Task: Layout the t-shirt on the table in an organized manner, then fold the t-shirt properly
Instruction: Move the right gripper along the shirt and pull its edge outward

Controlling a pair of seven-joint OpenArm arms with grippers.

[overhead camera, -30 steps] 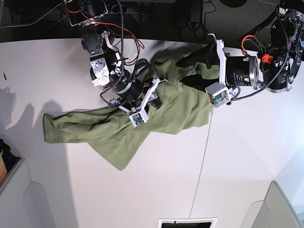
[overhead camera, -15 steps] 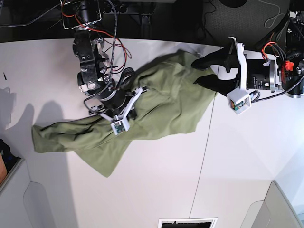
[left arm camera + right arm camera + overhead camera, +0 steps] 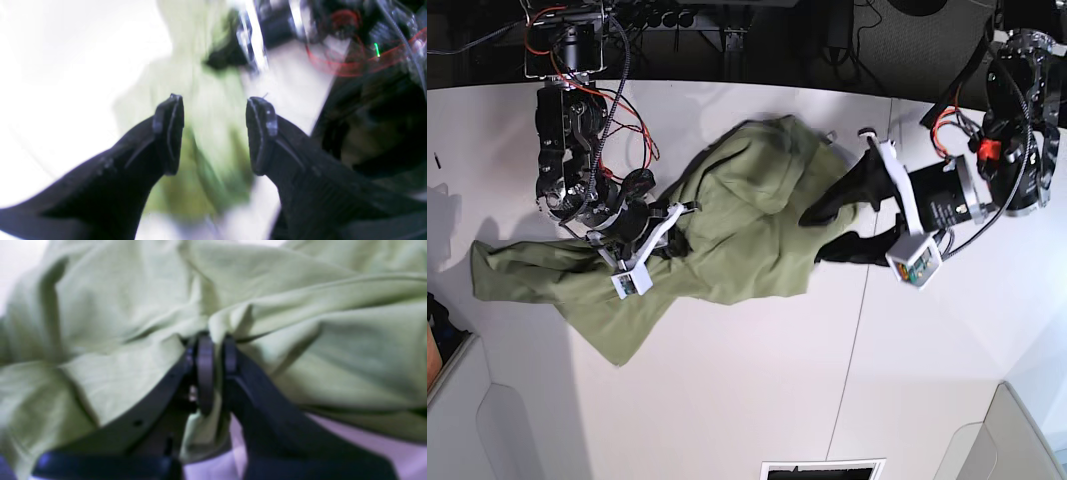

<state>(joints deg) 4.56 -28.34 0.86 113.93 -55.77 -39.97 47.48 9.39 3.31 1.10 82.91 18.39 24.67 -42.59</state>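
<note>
The olive-green t-shirt (image 3: 727, 230) lies crumpled on the white table (image 3: 757, 380), stretched from the far left to the middle. My right gripper (image 3: 672, 228) is shut on a fold of the t-shirt (image 3: 133, 323). In the right wrist view the right gripper (image 3: 213, 356) pinches a ridge of cloth between its pads. My left gripper (image 3: 820, 235) is open at the shirt's right edge. In the blurred left wrist view the left gripper (image 3: 215, 133) has its fingers wide apart, with the green cloth (image 3: 200, 110) showing beyond the gap and nothing held.
A thin dark seam (image 3: 852, 330) crosses the table right of the shirt. Grey bins stand at the front left (image 3: 467, 400) and front right (image 3: 1017, 430). A dark slot (image 3: 822, 470) sits at the front edge. Cables and arm bases line the far edge.
My right gripper has dragged the shirt leftward in the base view. My left gripper has moved from the shirt's far right corner toward the front, to its right edge.
</note>
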